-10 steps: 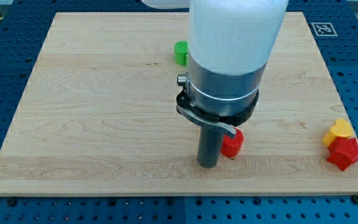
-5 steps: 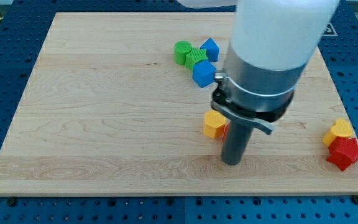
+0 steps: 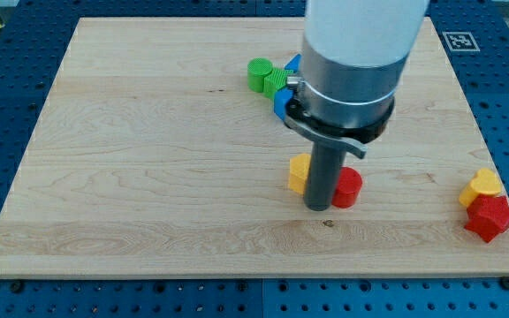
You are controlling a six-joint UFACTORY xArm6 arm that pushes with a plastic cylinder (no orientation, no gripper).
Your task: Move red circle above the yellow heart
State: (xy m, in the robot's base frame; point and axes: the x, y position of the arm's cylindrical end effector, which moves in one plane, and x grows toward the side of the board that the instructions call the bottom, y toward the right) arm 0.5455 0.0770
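Observation:
The red circle (image 3: pixel 347 187) sits on the wooden board right of centre, near the view's bottom. A yellow block (image 3: pixel 299 173), a hexagon, lies just to its left, half hidden by the rod. My tip (image 3: pixel 318 207) rests on the board between them, touching the red circle's left side and in front of the yellow block.
Two green blocks (image 3: pixel 265 77) and two blue blocks (image 3: pixel 283 100) cluster above the rod, partly hidden by the arm. A yellow block (image 3: pixel 482 186) and a red block (image 3: pixel 490 217) sit at the board's right edge. A marker tag (image 3: pixel 459 41) is at the top right corner.
The arm swung right, then back left. The tip now stands between the yellow block and the red circle, and the red circle shows on the rod's right side.

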